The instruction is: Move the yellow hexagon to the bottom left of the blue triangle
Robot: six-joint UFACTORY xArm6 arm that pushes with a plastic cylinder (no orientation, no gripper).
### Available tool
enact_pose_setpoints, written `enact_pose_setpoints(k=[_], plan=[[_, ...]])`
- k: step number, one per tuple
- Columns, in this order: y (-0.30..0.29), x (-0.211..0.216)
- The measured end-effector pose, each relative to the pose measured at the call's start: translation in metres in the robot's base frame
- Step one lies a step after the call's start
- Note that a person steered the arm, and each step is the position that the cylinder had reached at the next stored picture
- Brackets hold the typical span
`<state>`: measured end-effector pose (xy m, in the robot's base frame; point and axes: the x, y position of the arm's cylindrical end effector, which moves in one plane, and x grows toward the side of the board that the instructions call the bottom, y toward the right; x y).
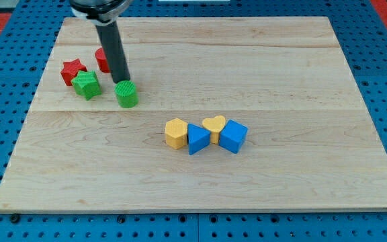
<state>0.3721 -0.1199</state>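
task looks close to done or only just short: yellow hexagon (175,133) sits touching the left side of the blue triangle (197,138), level with it or a shade farther, not clearly at its near-left. what is left, i'd judge, is a small nudge toward the near edge. hexagon is a flat-topped yellow-orange block, upright, mid surface (301,188). yellow heart (213,126) and blue cube (233,136) continue the row rightward. my tip (121,81) is well apart, far left, just behind the green cylinder (127,94), near green star (86,85), red star (73,70) and a red block (102,59) partly hidden by the rod. no gripper on this rig, so nothing is grasped.
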Motion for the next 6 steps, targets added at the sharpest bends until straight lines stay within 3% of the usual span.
enact_pose_setpoints(k=[2, 5, 6], plan=[[0.083, 0.005], [0.084, 0.114], [0.135, 0.118]])
